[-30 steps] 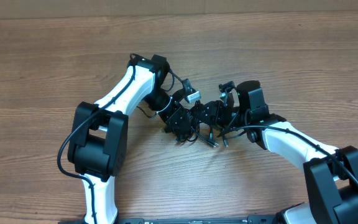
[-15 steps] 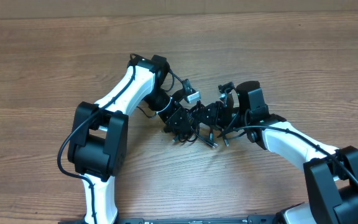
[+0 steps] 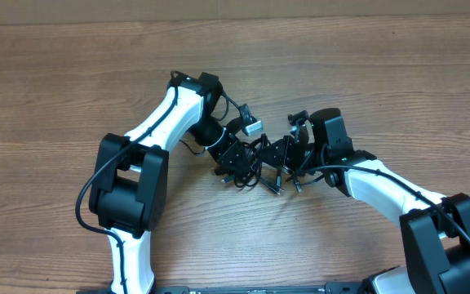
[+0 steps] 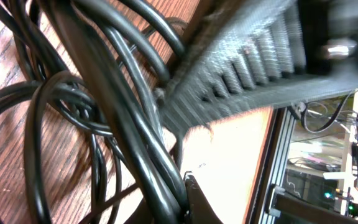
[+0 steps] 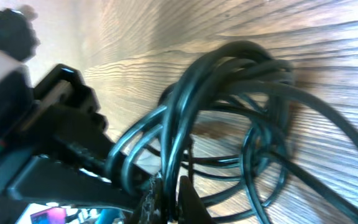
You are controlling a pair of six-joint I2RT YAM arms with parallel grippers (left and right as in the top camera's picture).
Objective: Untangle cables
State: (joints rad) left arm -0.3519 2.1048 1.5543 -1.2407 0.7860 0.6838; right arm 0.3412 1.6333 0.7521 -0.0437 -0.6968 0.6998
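The cables (image 3: pixel 255 170) lie in one knotted clump about the middle of the surface (image 3: pixel 382 73), well away from its far edge and both side edges; the left arm (image 3: pixel 166 114) and the right arm (image 3: pixel 382 188) reach in from either side and meet over it.

The step in hand looks like taking a two-sided hold on the tangle, ahead of any pulling; no cord lies free of the clump, so the task seems to be at an early stage.

The left jaws are closed; the left wrist view shows several black strands running down together into the pinch at the bottom of the frame, so I judge them gripped, with loops of the bundle resting on the wood beside them. The right jaws are closed too; in the right wrist view a sheaf of strands converges between the fingertips at the lower edge, wide loops standing beyond, so this side also appears clamped on the cords. Which cord each side holds cannot be told.

The next move calls for drawing the two holds slowly apart, low over the surface, watching that the loops open rather than cinch; if both sides pinch the same strands, pulling would only tighten the knot, and one side would need to release and take a single cord.
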